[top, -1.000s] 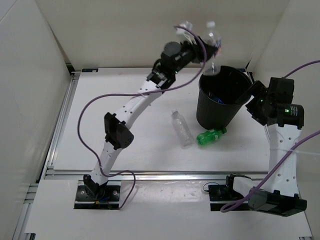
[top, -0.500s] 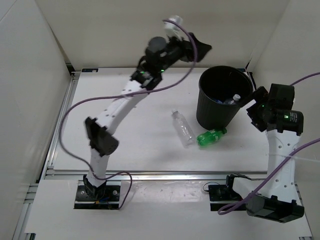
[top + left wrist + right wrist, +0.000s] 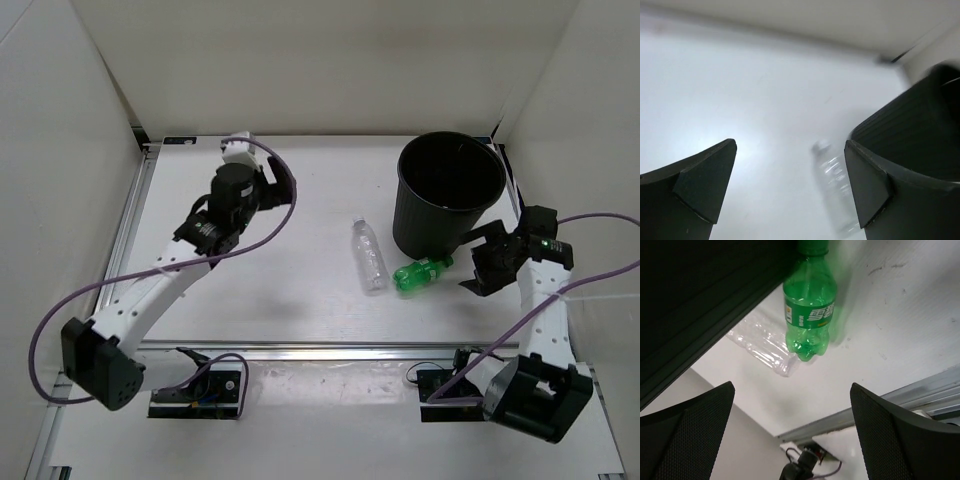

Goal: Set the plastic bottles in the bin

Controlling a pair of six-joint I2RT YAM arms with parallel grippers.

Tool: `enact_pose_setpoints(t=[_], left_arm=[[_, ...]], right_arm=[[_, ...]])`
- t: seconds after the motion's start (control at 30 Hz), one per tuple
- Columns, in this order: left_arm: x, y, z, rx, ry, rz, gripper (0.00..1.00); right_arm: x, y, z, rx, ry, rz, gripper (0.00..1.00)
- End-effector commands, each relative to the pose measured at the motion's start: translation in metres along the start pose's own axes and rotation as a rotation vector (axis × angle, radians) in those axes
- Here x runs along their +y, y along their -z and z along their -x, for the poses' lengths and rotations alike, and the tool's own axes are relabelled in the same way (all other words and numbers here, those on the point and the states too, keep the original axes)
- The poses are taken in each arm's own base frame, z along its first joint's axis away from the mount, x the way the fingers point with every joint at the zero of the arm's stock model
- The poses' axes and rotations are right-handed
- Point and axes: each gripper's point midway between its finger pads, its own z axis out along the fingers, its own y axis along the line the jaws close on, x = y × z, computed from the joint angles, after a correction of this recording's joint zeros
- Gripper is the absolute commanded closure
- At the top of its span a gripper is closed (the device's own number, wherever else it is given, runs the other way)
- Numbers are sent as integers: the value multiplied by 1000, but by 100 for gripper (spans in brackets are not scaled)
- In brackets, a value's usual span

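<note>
Top external view is showing the bin (image 3: pixel 438 226) standing upright on the tabletop (image 3: pixel 280 290), its inside reading only as dark, so any contents cannot be made out. Two plastic bottles are lying on their sides outside the bin. The green bottle (image 3: pixel 422 272) is lying at the foot of the bin on its near side, with its cap end against the bin's base. The clear bottle (image 3: pixel 369 256) is lying just left of the bin, cap pointing away from the arm bases and its bottom end close to the green bottle. Whether the two are touching cannot be told. The left hand (image 3: pixel 790 150) is hanging well to the left of the bin, above the tabletop. Its fingers (image 3: pixel 695 190) are standing wide apart, and its wrist view is showing the blurred clear bottle and the bin's wall beyond them. The right hand (image 3: pixel 792 387) is sitting just right of the bin, low and on the near side. Its fingers (image 3: pixel 690 430) are likewise spread apart and gripping nothing, and its wrist view is framing the green bottle ahead beside the bin's black wall.
</note>
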Motion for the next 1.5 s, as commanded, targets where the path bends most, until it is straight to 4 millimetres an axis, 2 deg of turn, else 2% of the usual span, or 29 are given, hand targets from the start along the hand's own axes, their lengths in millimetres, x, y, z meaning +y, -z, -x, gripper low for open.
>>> enact_pose_setpoints(t=[0.0, 0.13, 0.2, 0.33, 0.43, 0.5, 0.7, 0.73, 0.8, 0.83, 0.87, 0.9, 0.93, 0.97, 1.0, 1.03, 1.1, 1.13, 1.2, 1.27, 1.3, 1.37, 1.4, 1.43, 1.47], left_arm=[[52, 3, -56, 191, -18, 184, 0], [56, 3, -70, 247, -24, 202, 0], [57, 0, -68, 248, -19, 202, 0], [56, -3, -81, 308, -16, 182, 0], [55, -4, -91, 354, -19, 175, 0], [54, -5, -88, 360, -22, 168, 0], [43, -14, -85, 388, -16, 138, 0], [45, -14, -90, 404, -19, 147, 0], [41, -21, -90, 410, -16, 136, 0], [45, -25, -96, 429, -14, 144, 0], [43, -25, -91, 420, -12, 139, 0], [43, -29, -93, 423, -4, 143, 0], [45, -32, -98, 436, -7, 150, 0], [43, -32, -94, 428, -5, 146, 0], [44, -35, -99, 439, -7, 152, 0], [43, -37, -101, 447, -6, 146, 0], [45, -39, -105, 458, -8, 151, 0], [43, -40, -102, 450, -6, 147, 0], [47, -47, -110, 467, -13, 166, 0], [52, -55, -111, 468, -4, 189, 0], [51, -55, -111, 465, 23, 195, 0], [52, -64, -118, 489, 43, 197, 0], [47, -67, -117, 493, 48, 179, 0], [43, -69, -121, 508, 66, 165, 0], [39, -71, -125, 525, 80, 150, 0]], right_arm=[[9, -22, -13, 131, -16, 84, 0], [2, -49, -12, 160, -47, 87, 0], [4, -58, -7, 135, -37, 104, 0], [-6, -90, -16, 177, -41, 52, 0], [-2, -113, -23, 213, 4, 32, 0], [-2, -130, -29, 247, 42, -11, 0], [-13, -153, -32, 281, 52, -98, 1], [-13, -153, -32, 281, 52, -98, 4], [-28, -152, -36, 303, 32, -156, 22], [-32, -150, -35, 307, 15, -170, 33], [-36, -146, -33, 288, 17, -191, 38], [-45, -138, -36, 297, -7, -236, 44], [-45, -128, -36, 281, 8, -235, 48], [-45, -119, -32, 266, -2, -241, 55], [-52, -106, -33, 271, -22, -281, 59], [-43, -90, -27, 229, -13, -246, 61], [-38, -66, -21, 182, -20, -235, 64], [-35, -43, -25, 168, -33, -224, 64], [-8, -4, -14, 75, -39, -103, 64], [12, 33, -5, 3, -41, -21, 71], [50, 80, 10, -129, 20, 110, 71], [99, 125, 28, -275, 137, 306, 63], [120, 140, 36, -314, 173, 367, 56], [154, 174, 47, -398, 237, 480, 54], [169, 185, 53, -423, 284, 507, 53]])
